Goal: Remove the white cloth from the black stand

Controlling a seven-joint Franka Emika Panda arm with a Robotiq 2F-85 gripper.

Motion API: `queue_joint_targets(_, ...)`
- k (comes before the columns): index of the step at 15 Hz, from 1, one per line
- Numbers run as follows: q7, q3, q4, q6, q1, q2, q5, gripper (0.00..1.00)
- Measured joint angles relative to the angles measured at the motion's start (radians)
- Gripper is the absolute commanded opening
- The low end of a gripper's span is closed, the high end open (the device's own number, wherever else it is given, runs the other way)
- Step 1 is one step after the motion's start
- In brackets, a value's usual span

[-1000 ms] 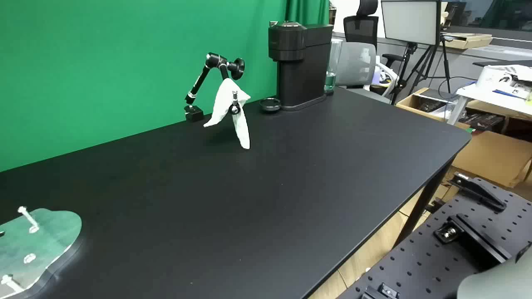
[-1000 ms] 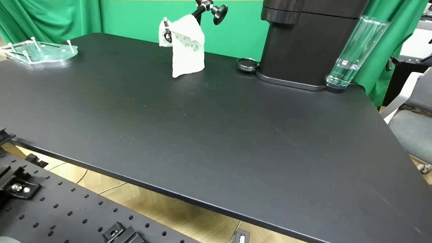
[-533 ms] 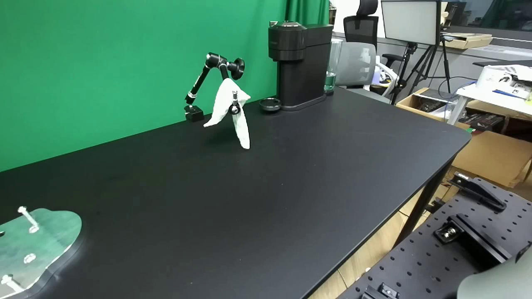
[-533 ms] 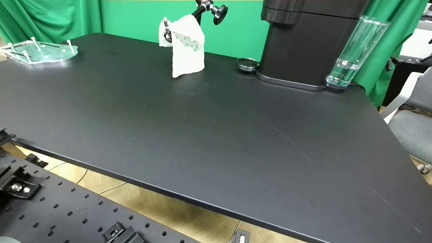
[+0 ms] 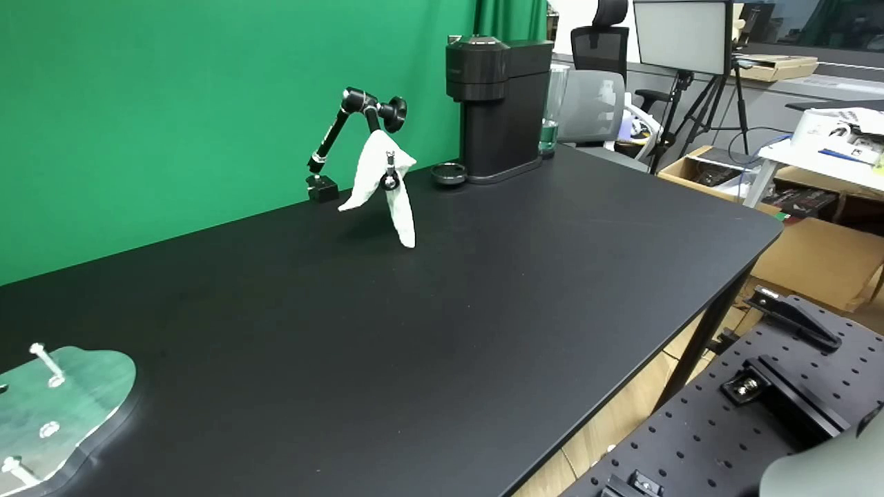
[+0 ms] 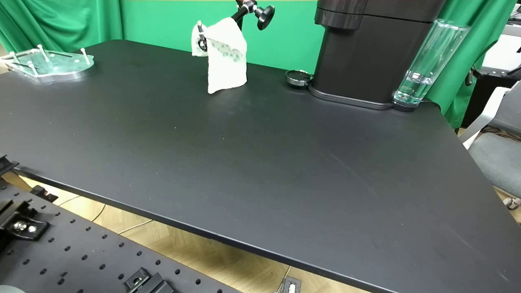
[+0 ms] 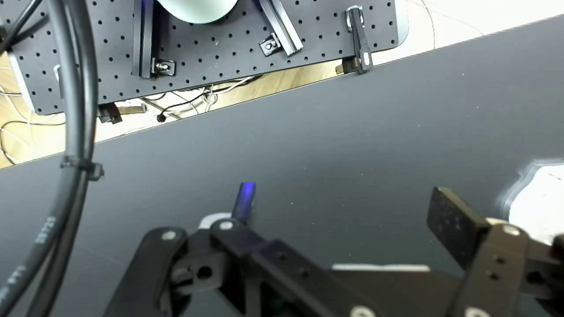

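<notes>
Above the worktop (image 7: 330,149), the end effector (image 7: 345,199) is spread wide. The white cloth (image 6: 227,69) hangs on the black stand (image 5: 333,134); I can't tell if it touches down.

In the wrist view, a black cable (image 7: 72,123) over the edge of the counter (image 7: 308,176) carries white printing (image 7: 45,230), too blurred to read.

Clear of the gripper (image 7: 343,196) in an exterior view, the cloth (image 6: 228,73) hangs on the stand (image 6: 241,12); dish (image 6: 298,79) and tank (image 6: 431,62) flank the machine (image 6: 368,59); 4 pegs (image 6: 44,53) rise from the board (image 6: 61,68).
</notes>
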Motion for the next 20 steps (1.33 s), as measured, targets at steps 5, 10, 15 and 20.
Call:
queue_joint_targets(5, -0.031, -0.004, -0.013, 0.101, -0.056, 0.026, -0.104, 1.0)
queue_joint_targets(10, -0.145, -0.06, -0.018, 0.314, -0.116, 0.166, -0.263, 1.0)
queue_joint_targets(15, -0.352, -0.154, 0.034, 0.471, -0.112, 0.386, -0.303, 1.0)
queue_joint_targets(20, -0.419, -0.185, 0.084, 0.528, -0.097, 0.506, -0.3, 1.0)
